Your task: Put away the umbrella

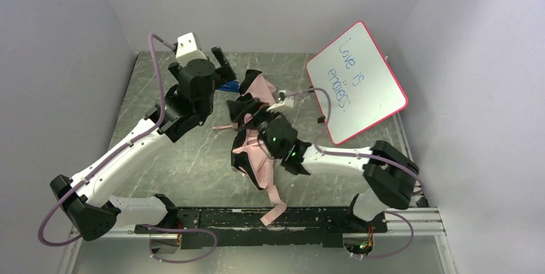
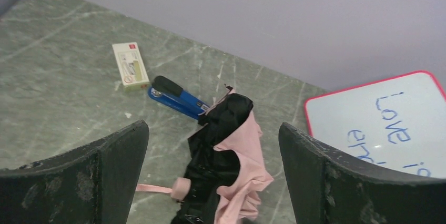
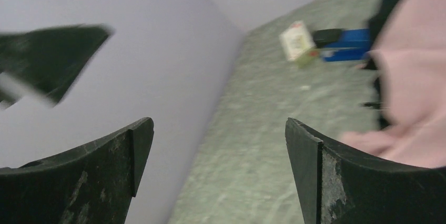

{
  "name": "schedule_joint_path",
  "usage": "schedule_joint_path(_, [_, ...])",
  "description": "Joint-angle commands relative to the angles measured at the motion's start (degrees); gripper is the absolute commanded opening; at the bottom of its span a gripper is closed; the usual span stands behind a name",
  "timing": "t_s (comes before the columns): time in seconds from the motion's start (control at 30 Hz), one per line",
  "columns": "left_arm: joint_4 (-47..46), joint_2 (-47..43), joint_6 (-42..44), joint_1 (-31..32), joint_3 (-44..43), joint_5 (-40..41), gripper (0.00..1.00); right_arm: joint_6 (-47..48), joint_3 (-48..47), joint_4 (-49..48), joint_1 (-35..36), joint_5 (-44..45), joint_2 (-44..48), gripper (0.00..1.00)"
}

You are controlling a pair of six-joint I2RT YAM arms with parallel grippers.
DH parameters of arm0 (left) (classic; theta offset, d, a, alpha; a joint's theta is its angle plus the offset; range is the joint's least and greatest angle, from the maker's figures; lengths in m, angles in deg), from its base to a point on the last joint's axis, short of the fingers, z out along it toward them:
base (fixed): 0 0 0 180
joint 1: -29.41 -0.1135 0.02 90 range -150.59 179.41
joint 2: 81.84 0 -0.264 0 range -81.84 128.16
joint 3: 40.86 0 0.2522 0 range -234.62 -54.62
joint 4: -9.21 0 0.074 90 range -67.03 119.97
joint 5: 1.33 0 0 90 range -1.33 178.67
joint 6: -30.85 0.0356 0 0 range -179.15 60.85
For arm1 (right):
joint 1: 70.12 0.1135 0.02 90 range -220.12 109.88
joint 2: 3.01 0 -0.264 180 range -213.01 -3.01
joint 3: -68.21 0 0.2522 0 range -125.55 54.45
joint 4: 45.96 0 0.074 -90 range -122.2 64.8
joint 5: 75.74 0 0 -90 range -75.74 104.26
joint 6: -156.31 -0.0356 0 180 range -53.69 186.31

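Pink-black umbrella (image 1: 252,153) crumpled on table (image 1: 193,161), left tool (image 2: 213,126) and right tool (image 3: 218,123) gaping

A pink-framed whiteboard (image 1: 357,81) with blue handwriting stands tilted on a grey-green table (image 1: 193,164) veined like marble. Behind the whiteboard, a plain pale lilac-grey back wall (image 1: 270,4) rises from the table's far edge. Just to the right of the whiteboard a matching right wall (image 1: 475,94) closes that side, and well to its left, across the table, stands the left wall (image 1: 51,62). Well in front of the whiteboard, a black rail (image 1: 212,217) runs along the table's near edge. The light is soft and even, the whiteboard's face bright, with only faint shadows on the table around it.
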Motion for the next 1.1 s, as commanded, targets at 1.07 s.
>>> schedule_joint_path(1.07, [2.42, 9.93, 36.46, -18.05, -11.89, -46.21, 0.98, 58.30, -34.74, 70.49, -33.08, -57.06, -14.45, 1.00])
